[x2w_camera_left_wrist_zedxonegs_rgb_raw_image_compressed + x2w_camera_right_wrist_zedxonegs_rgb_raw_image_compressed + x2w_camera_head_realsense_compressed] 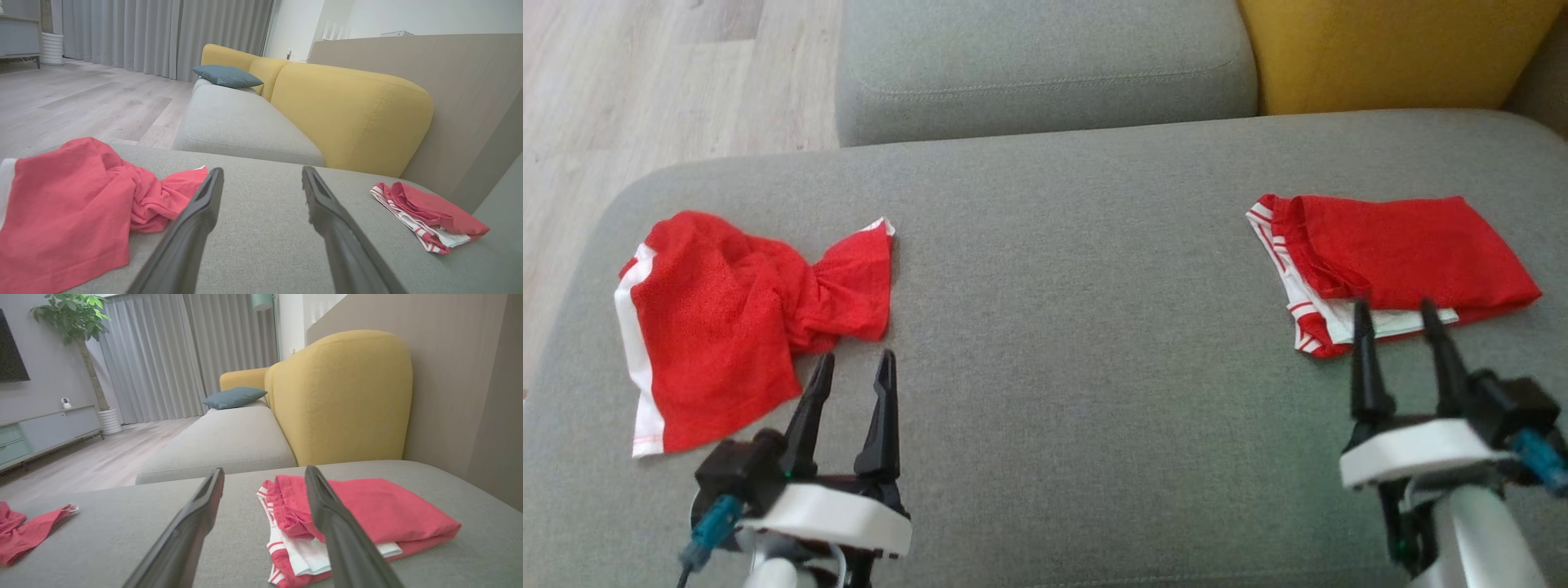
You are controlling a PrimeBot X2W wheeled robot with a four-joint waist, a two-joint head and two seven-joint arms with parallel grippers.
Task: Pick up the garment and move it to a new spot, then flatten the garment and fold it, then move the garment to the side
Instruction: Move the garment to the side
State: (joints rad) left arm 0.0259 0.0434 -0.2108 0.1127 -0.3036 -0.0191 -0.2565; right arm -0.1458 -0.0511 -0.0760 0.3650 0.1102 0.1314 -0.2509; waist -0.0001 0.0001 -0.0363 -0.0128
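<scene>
Two red garments are seen on the grey sofa seat (1078, 343). The crumpled garment (727, 327), red with a white side band, lies bunched and twisted at the seat's left end, near the edge by the wood floor (645, 82). The folded garment (1405, 253), red with white-striped trim, lies flat at the right end, well apart from the first. The left tool (858, 356) is held wide open and grips nothing; its tips are just beside the crumpled garment's lower right corner, and contact cannot be told. The right tool (1393, 305) is likewise open and unloaded, its tips seen over the folded garment's near edge. A yellow backrest (1380, 49) is noted behind the seat, and a blue cushion (226, 75) further along the sofa
</scene>
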